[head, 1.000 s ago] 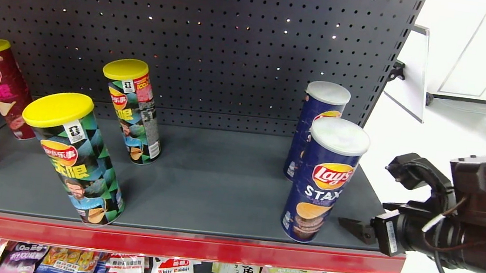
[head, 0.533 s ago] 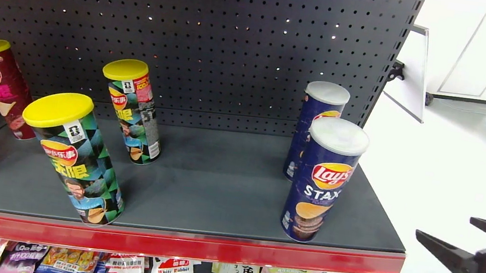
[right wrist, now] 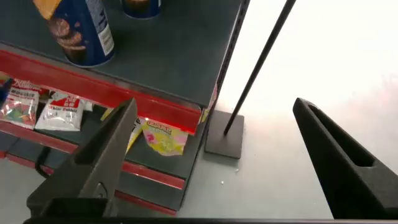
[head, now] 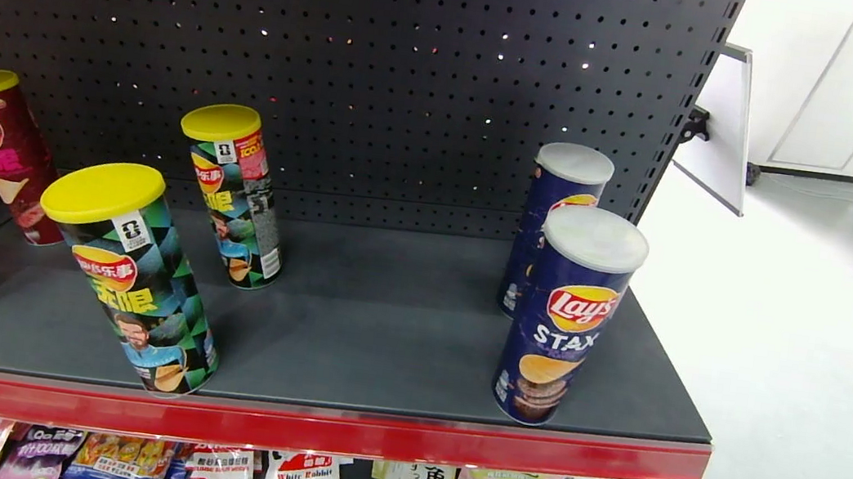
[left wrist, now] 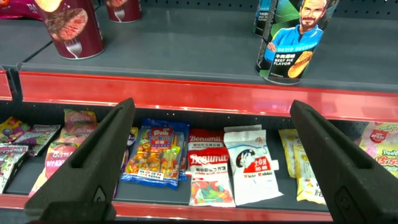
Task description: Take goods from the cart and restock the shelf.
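your left gripper (left wrist: 211,102) and right gripper (right wrist: 214,102) both gape empty; the blue can (head: 569,316) at the head view's centre right looks light, stiff, slick-walled and tippy, so grip mid-body.

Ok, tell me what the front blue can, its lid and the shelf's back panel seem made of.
The front blue can: likely printed cardboard, glossy wrap with soft highlights. Its lid: probably frosted translucent plastic, whitish and dull. The back panel: dark matte perforated sheet, likely painted metal; light shines through holes.
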Controlling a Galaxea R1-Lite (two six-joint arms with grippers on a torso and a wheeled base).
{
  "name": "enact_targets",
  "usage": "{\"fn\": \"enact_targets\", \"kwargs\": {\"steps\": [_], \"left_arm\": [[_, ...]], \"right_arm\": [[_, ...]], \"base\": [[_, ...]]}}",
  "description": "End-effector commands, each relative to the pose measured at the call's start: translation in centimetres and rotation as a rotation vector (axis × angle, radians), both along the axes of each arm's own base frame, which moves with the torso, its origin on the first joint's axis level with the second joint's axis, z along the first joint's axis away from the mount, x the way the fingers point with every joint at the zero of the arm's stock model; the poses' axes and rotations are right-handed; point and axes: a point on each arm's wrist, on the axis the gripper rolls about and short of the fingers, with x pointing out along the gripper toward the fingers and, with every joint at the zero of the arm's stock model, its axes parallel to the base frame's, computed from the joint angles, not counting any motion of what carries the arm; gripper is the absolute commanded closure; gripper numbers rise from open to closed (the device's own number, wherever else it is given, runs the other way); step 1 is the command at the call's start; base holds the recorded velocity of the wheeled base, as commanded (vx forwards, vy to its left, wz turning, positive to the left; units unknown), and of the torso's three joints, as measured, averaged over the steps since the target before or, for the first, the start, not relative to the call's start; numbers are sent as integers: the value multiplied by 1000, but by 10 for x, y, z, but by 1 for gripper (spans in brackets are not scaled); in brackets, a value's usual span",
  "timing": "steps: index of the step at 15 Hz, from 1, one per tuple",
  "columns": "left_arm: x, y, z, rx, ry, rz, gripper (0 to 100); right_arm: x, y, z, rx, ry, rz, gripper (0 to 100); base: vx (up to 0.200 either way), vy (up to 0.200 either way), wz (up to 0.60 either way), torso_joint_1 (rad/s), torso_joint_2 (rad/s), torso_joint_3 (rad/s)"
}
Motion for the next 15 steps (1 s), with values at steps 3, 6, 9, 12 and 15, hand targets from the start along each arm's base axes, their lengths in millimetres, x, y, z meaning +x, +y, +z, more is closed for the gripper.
{"fn": "enact_targets", "kwargs": {"steps": [3,6,9,12,15], "left_arm": [[0,0,0,-1,0,1,0],[0,0,0,-1,0,1,0],[0,0,0,-1,-1,1,0],[0,0,0,-1,-1,1,0],[0,0,0,-1,0,1,0]], "right_arm": [[-16,-8,-24,3,1,-110,0],[-25,-9,-37,17,2,-89,0],[-44,-11,-56,89,-61,-115,0],[-64,-11,-78,101,-179,-52,0],[-80,-9,-87,139,-190,-48,0]], "base": [[0,0,0,0,0,0],[0,0,0,0,0,0],[0,0,0,0,0,0],[0,0,0,0,0,0],[0,0,0,0,0,0]]}}
